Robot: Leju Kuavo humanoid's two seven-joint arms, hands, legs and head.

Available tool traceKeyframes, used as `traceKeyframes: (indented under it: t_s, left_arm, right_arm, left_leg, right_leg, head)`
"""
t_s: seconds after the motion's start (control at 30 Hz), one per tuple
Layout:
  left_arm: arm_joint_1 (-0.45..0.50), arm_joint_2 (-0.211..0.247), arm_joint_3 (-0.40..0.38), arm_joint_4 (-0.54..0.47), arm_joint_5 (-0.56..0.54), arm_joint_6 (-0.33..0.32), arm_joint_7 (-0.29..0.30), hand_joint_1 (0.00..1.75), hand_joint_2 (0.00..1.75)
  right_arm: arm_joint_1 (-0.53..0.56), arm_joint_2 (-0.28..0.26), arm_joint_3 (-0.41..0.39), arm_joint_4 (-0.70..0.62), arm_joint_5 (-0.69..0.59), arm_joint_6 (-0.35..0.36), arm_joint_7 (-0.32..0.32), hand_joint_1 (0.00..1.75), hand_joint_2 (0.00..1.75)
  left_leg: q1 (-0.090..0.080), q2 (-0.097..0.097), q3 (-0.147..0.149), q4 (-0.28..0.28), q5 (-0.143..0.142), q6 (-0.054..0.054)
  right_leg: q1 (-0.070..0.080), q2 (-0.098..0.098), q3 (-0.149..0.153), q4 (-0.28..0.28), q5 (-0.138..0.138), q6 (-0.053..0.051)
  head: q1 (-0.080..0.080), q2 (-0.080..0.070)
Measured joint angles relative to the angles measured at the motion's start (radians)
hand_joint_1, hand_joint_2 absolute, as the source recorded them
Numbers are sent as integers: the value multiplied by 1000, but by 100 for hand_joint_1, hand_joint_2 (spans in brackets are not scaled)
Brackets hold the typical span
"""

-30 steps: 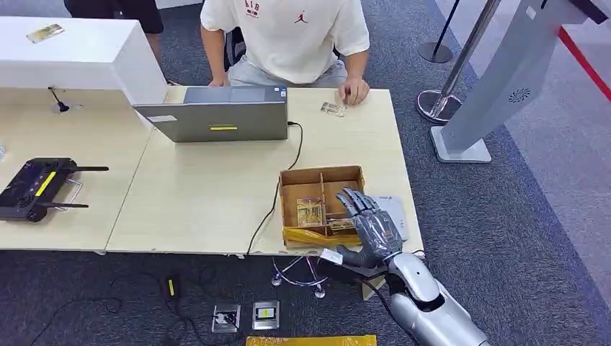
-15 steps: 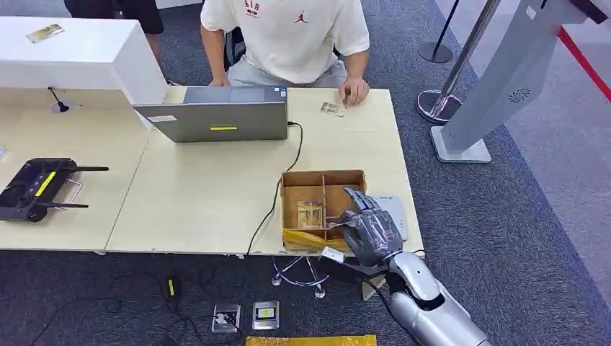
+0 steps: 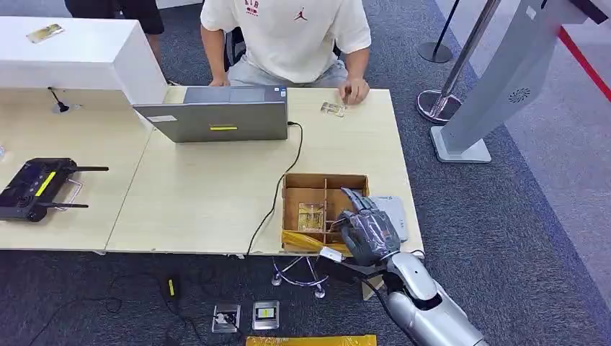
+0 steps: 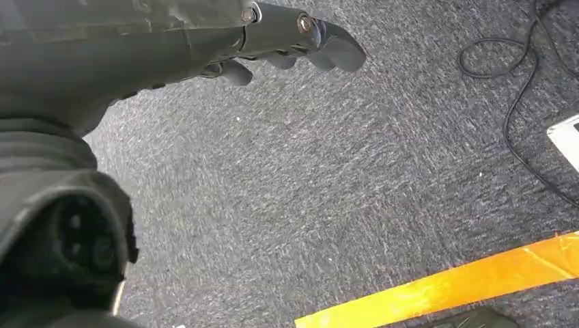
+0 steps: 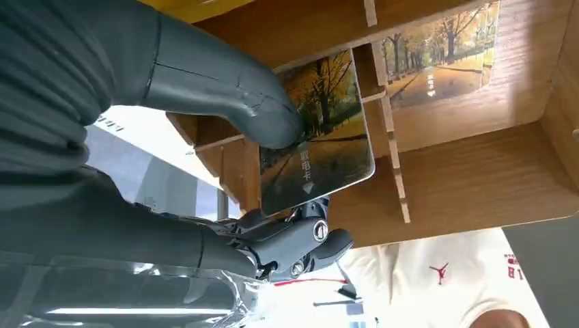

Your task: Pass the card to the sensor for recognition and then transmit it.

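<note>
Four cards with an autumn-avenue print are on show. One card (image 5: 317, 133) is pinched in the right hand (image 3: 368, 232), the thick grey thumb (image 5: 225, 92) pressed on its printed face and darker fingers (image 5: 300, 239) behind it. It sits at the near right corner of the cardboard box (image 3: 323, 180), over the wooden dividers. A second card (image 3: 311, 214) lies flat in the left compartment of that box, just beside the hand. A third card (image 3: 332, 109) lies on the far edge of the table (image 3: 209, 187), close to the hand (image 3: 354, 91) of the seated person in a cream T-shirt (image 3: 288, 32).

The box is divided into several compartments by thin slats and stands at the table's near edge. A pale grey flat device (image 3: 393, 210) lies just to its right, partly behind the right hand.

One open laptop (image 3: 216, 115) stands between the person and the box, with a black cable (image 3: 277, 191) trailing from it past the box and over the table edge. One black controller (image 3: 39, 187) rests on the neighbouring table to the left.

The left hand (image 4: 273, 41) hangs over grey carpet (image 4: 341, 171) with its fingers open and nothing in them. A strip of orange tape (image 4: 444, 283) runs across the floor.
</note>
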Motion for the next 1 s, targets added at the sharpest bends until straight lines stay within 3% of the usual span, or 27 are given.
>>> traceKeyframes:
  t_s: [0.47, 0.8, 1.0]
  left_arm:
    - [0, -1, -6, 0, -7, 3, 0, 0, 0]
    - [-20, -7, -26, 0, -36, -4, 0, 0, 0]
    - [-51, -11, -48, -4, -55, -26, 6, 0, 0]
  right_arm:
    - [-72, 1, -52, -1, -9, -53, -39, 175, 175]
    - [-361, -1, -161, 25, 24, -59, -176, 175, 175]
    - [-527, 29, -171, 175, 31, -106, -257, 175, 175]
  left_leg:
    - [0, 0, 0, 0, 0, 0]
    - [0, 0, 0, 0, 1, 0]
    - [0, 0, -1, 0, 1, 0]
  right_leg:
    - [0, 0, 0, 0, 0, 0]
    - [0, 1, 0, 0, 1, 1]
    - [0, 0, 0, 1, 1, 1]
  head:
    - [0, 0]
    - [0, 0]
    - [0, 0]
